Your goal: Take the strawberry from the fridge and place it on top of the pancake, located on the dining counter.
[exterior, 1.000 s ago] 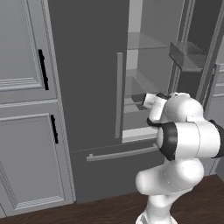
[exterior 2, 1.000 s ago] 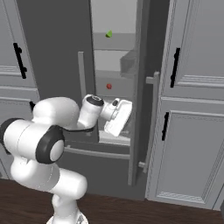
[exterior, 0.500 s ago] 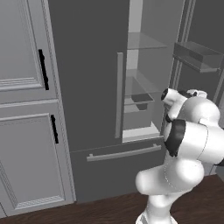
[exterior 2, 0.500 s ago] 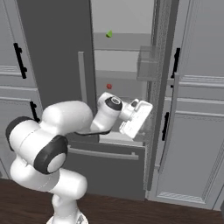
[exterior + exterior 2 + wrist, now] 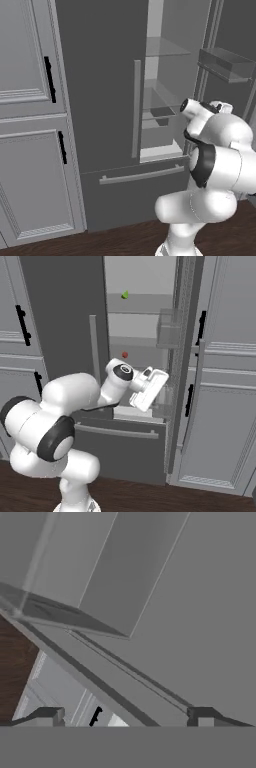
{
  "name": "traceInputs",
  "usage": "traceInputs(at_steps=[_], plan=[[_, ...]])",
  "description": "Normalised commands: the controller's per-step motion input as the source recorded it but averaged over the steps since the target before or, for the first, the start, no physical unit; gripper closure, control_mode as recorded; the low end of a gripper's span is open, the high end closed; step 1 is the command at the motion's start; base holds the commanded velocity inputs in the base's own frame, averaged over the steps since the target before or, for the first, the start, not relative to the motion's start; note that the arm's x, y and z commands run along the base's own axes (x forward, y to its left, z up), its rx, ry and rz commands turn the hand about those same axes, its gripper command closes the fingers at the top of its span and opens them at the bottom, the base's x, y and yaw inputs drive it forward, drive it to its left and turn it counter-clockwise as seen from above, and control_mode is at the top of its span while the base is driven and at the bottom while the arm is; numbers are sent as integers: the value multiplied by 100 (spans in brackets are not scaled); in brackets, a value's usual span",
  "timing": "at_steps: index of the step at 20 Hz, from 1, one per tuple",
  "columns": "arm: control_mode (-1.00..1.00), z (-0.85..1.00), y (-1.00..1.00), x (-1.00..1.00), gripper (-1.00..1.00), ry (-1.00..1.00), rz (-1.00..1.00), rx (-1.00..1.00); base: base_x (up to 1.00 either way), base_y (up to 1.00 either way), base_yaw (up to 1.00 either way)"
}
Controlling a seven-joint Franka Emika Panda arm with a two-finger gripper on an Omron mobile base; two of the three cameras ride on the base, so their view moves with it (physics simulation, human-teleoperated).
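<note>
My fridge (image 5: 60, 311) is dark grey outside, with a pale grey, near-white interior (image 5: 137, 276) and paler grey vertical handles (image 5: 136, 107). The strawberry (image 5: 125, 355) is a red dot; above it sits a small green cone (image 5: 125, 294). The panelled cabinets (image 5: 25, 65) are mid-grey with black handles (image 5: 48, 80). The floor (image 5: 150, 498) is dark brown wood grain. My arm (image 5: 75, 401) is white with black joints, and my finger tips (image 5: 50, 716) are dark grey.

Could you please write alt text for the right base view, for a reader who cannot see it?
A white robot arm reaches toward the open fridge, its open, empty claw below a tiny red strawberry on a middle shelf. A small green cone sits on the shelf above; grey cabinets flank the fridge.
</note>
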Motion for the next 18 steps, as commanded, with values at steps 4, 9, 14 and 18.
traceInputs(at_steps=[4, 9, 14, 18], plan=[[-100, 0, 94, -19, -100, -14, 0, 0, 0, 0, 0], [-100, -4, 99, -11, -100, -5, 0, 12, 0, 0, 0], [-100, -4, 100, 0, -100, -2, 0, 51, 0, 0, 0], [-100, -47, 100, 5, -100, 0, 0, 55, 0, 0, 0]])
